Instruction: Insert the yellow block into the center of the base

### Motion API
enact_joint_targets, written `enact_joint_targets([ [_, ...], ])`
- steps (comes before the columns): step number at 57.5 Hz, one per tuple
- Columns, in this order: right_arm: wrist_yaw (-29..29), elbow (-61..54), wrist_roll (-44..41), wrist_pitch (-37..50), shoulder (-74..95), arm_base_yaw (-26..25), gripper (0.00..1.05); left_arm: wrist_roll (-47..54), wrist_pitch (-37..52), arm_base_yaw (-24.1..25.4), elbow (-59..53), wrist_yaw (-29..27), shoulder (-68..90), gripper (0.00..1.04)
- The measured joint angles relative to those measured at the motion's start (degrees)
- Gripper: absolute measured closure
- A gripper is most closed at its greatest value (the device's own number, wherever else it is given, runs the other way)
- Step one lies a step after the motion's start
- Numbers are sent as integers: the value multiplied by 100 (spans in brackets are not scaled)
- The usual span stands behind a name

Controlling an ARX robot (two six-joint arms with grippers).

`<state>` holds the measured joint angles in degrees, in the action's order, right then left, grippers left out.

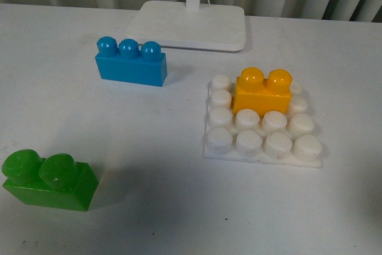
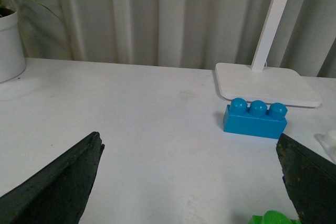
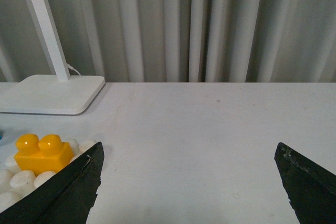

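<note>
Front view first, working from the biggest thing down. We see the table point(image 1: 54, 82) bearing a lamp stand point(image 1: 188, 25) at the far edge, its pole cut off by the top of the frame. Nearer sits the base point(image 1: 262, 158), with the yellow block point(image 1: 262, 92) standing upright on it, in the second row from the back and over the two middle columns, as far as we can tell. A blue brick point(image 1: 131, 64) lies apart to the left of the base; a green brick point(image 1: 49, 180) lies nearer the camera on the left, well apart from both.

We judge the placing step as good as done: the block sits on the studs, near the middle, and no gripper touches it. Whether it is pressed fully home we cannot tell; its bottom edge is hidden behind the front studs. It looks a row back from dead centre, though the slant of the view may mislead us. The next move, in our judgement, calls for a check of seating, and a downward press only if it rides high.

Neither arm shows in the front view. In the left wrist view the left gripper point(image 2: 191, 182) has its fingers spread wide, holding nothing; only dark tips show at the frame corners. The right gripper point(image 3: 189, 182) likewise stands spread and bare, the block and base off beside one fingertip. A plant pot point(image 2: 10, 43) is cut off at the edge.
</note>
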<state>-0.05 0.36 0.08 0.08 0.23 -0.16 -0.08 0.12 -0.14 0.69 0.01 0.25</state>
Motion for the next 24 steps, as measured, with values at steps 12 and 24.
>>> enact_joint_targets([
  [12, 0, 0, 0, 0, 0, 0, 9, -2, 0, 0, 0, 0, 0, 6],
  [24, 0, 0, 0, 0, 0, 0, 9, -2, -2, 0, 0, 0, 0, 6],
])
